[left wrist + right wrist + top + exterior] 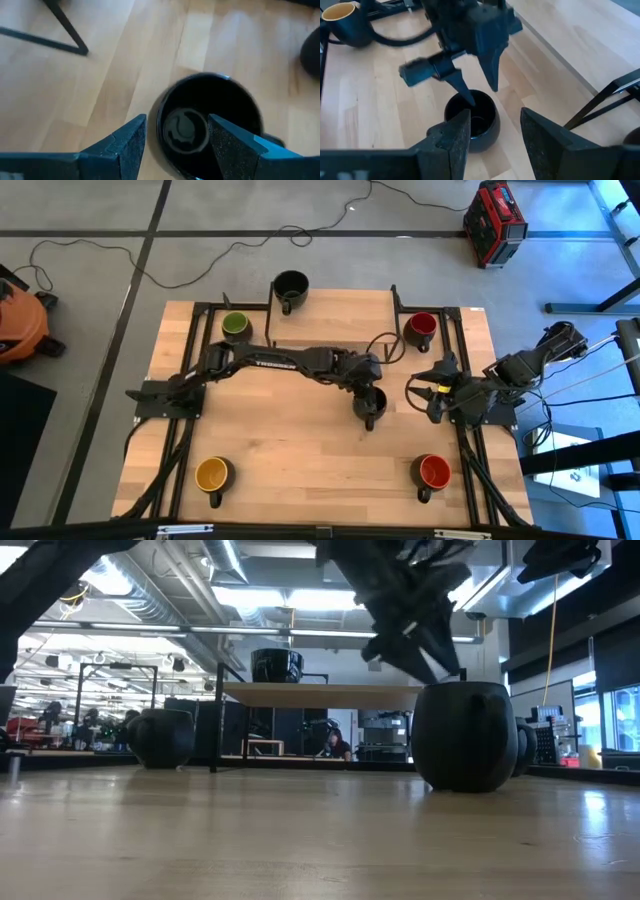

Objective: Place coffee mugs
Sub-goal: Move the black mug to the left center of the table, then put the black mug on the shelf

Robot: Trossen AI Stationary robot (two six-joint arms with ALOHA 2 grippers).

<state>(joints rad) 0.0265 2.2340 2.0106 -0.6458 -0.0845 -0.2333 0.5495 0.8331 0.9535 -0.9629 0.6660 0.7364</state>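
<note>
Six black mugs show in the high view. One with a black inside (372, 408) stands upright on the table right of centre, also seen in the low view (465, 735) and both wrist views (220, 100) (475, 125). My left gripper (367, 390) (177, 137) is open right above it, fingertips at its rim. My right gripper (418, 388) (495, 135) is open, slanting down, a short way to the mug's right. The other mugs stand apart: green (237, 325), dark red (421, 325), yellow (213, 473), orange-red (433, 471), and a second black one (290, 285). My left gripper comes at the black-inside mug from above, slanting down. One fingertip (468, 100) is at the rim's near-left part and the other (492, 82) over the far side. Whether either finger touches the rim (160, 107) I cannot tell. The mug stands on the table.
The second black mug sits on a raised wooden shelf (340, 305) (320, 692) at the table's far middle. Dark metal frames (200, 360) run along both sides of the table. Bare wood (300, 450) lies between the yellow and orange-red mugs.
</note>
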